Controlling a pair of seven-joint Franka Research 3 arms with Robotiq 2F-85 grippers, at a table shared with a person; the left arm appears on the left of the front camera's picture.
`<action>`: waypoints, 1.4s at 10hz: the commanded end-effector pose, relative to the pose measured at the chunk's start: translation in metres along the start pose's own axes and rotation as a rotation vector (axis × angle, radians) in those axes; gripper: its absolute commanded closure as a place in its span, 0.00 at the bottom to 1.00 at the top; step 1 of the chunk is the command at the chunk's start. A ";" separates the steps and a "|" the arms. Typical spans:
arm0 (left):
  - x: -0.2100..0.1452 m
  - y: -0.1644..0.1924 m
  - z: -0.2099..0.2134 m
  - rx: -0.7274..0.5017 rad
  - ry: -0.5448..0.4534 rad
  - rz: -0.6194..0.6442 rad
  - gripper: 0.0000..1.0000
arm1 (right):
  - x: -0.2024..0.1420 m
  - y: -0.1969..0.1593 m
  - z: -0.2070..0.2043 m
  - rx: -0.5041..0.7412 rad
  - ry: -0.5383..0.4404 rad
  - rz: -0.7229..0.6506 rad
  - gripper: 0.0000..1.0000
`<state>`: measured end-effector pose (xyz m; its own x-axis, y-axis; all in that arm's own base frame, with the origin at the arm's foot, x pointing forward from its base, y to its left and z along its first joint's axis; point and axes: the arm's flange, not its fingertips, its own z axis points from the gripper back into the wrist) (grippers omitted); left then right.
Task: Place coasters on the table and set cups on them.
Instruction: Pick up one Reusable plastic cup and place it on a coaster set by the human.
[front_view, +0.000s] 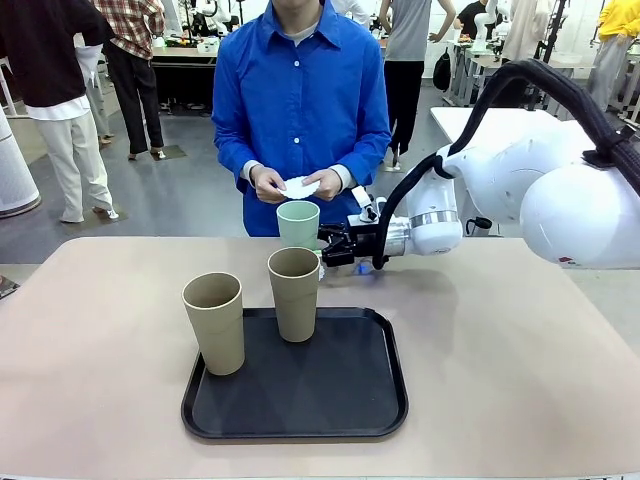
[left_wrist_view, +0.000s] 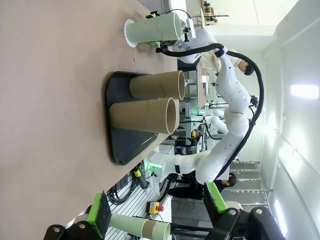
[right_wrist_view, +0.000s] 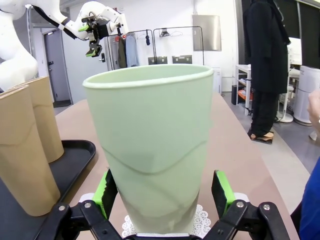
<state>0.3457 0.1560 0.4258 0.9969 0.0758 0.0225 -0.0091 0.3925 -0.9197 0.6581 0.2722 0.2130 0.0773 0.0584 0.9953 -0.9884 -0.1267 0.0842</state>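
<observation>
To me this place looks like a robotics lab in a large open hall. My beige table (front_view: 520, 350) stands on a smooth grey floor (front_view: 190, 200), with a white robot arm (front_view: 560, 200) mounted beside it. Behind it I see more work tables (front_view: 190, 48) with equipment, and people (front_view: 60, 100) standing around. A red emergency stop button (left_wrist_view: 156, 206) sits close to black cables (left_wrist_view: 122, 192).

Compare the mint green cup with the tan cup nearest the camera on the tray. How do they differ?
Colour: the green cup is pale mint; the near tan cup is brown.
Support: the green cup stands on a white coaster on the table; the tan cup stands on the black tray, without one.
Surroundings: the open right end effector straddles the green cup; the tan cup stands free.
Both are upright, tapered and handleless.
</observation>
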 end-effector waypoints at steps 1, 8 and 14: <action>0.000 -0.001 0.002 -0.004 -0.005 -0.004 0.00 | 0.001 -0.013 0.002 0.051 0.009 -0.011 0.00; 0.000 -0.001 0.002 -0.004 -0.005 -0.004 0.00 | 0.005 -0.009 0.021 0.046 0.005 -0.007 0.00; 0.000 -0.001 0.002 -0.004 -0.005 -0.004 0.00 | 0.021 0.028 0.070 -0.058 0.047 0.010 0.00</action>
<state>0.3457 0.1560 0.4257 0.9969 0.0758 0.0223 -0.0092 0.3925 -0.9197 0.6647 0.2140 0.2302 0.0735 0.0735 0.9946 -0.9912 -0.1046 0.0810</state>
